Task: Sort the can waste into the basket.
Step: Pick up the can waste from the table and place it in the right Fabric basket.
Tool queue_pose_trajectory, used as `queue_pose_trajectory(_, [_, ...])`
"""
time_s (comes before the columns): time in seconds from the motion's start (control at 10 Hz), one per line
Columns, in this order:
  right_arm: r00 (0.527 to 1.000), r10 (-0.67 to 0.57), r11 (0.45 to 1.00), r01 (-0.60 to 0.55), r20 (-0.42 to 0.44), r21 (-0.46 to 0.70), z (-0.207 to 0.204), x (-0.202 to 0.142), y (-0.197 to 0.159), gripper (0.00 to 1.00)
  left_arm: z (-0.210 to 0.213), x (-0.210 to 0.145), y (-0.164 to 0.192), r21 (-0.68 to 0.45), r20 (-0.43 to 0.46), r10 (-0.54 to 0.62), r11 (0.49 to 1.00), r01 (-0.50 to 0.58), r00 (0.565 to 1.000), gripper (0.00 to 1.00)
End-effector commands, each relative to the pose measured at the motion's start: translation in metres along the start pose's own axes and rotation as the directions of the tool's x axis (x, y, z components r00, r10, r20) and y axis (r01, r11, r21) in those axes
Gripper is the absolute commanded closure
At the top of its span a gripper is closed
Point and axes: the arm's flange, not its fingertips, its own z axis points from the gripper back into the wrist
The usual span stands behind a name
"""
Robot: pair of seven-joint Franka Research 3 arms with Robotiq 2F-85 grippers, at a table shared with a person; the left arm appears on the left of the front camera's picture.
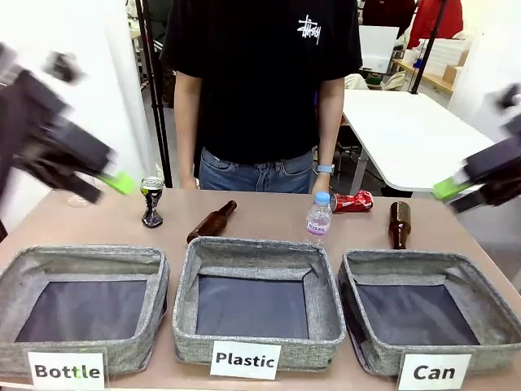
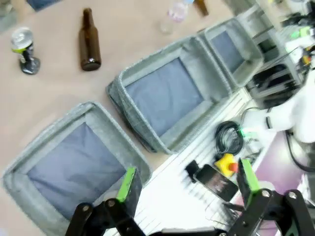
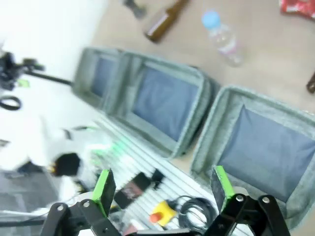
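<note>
The red can [image 1: 352,201] lies crushed on its side at the far right of the table, beside a plastic bottle. The black can [image 1: 151,201] with yellow-green marks stands upright at the far left. The basket labelled "Can" [image 1: 407,265] is the rightmost of three and holds nothing. My left gripper [image 1: 106,186] hangs blurred above the table's left end, up and left of the black can [image 2: 24,49]. It is open [image 2: 187,189] and holds nothing. My right gripper [image 1: 457,195] hovers open [image 3: 162,189] past the right end, with the Can basket [image 3: 216,132] and red can [image 3: 298,7] ahead of it.
Bins labelled "Bottle" [image 1: 89,261] and "Plastic" [image 1: 256,252] sit left of the Can basket. A brown bottle [image 1: 212,221] lies mid-table, a clear plastic bottle [image 1: 318,216] stands beside the red can, and another brown bottle [image 1: 398,224] lies behind the Can basket. A person stands at the far edge.
</note>
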Motion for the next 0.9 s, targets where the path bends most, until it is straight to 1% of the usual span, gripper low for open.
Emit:
queue_pose_trajectory(0.0, [0.981, -0.133, 0.98, 0.11, 0.138, 0.164, 0.044, -0.019, -0.056, 0.0, 0.07, -0.049, 0.074, -0.103, 0.119, 0.159, 0.984, -0.147, 0.98, 0.0])
queue_pose_trajectory(0.1, [0.969, -0.175, 0.97, 0.139, 0.175, 0.2, 0.057, -0.028, -0.073, 0.0, 0.096, -0.062, 0.099, -0.13, 0.179, 0.232, 0.969, -0.211, 0.956, 0.0])
queue_pose_trajectory(0.2, [0.945, -0.243, 0.944, 0.179, 0.218, 0.276, 0.075, -0.039, -0.103, 0.0, 0.127, -0.09, 0.137, -0.196, 0.262, 0.329, 0.939, -0.284, 0.907, 0.0])
queue_pose_trajectory(0.3, [0.913, -0.319, 0.912, 0.223, 0.253, 0.344, 0.087, -0.051, -0.127, 0.0, 0.145, -0.117, 0.164, -0.232, 0.305, 0.396, 0.913, -0.336, 0.866, 0.0])
queue_pose_trajectory(0.4, [0.871, -0.395, 0.878, 0.266, 0.292, 0.397, 0.095, -0.06, -0.151, 0.0, 0.157, -0.127, 0.194, -0.24, 0.346, 0.457, 0.887, -0.394, 0.819, 0.0])
queue_pose_trajectory(0.5, [0.831, -0.467, 0.847, 0.32, 0.304, 0.425, 0.101, -0.067, -0.168, 0.0, 0.157, -0.141, 0.21, -0.249, 0.355, 0.53, 0.848, -0.468, 0.77, 0.0])
queue_pose_trajectory(0.6, [0.802, -0.506, 0.832, 0.356, 0.318, 0.425, 0.107, -0.072, -0.176, 0.0, 0.145, -0.151, 0.211, -0.235, 0.402, 0.557, 0.83, -0.506, 0.727, 0.0])
queue_pose_trajectory(0.7, [0.784, -0.519, 0.828, 0.361, 0.341, 0.429, 0.108, -0.074, -0.176, 0.0, 0.135, -0.146, 0.203, -0.218, 0.437, 0.553, 0.83, -0.514, 0.709, 0.0])
queue_pose_trajectory(0.8, [0.767, -0.517, 0.841, 0.371, 0.38, 0.394, 0.11, -0.076, -0.172, 0.0, 0.129, -0.138, 0.199, -0.192, 0.487, 0.523, 0.845, -0.499, 0.699, 0.0])
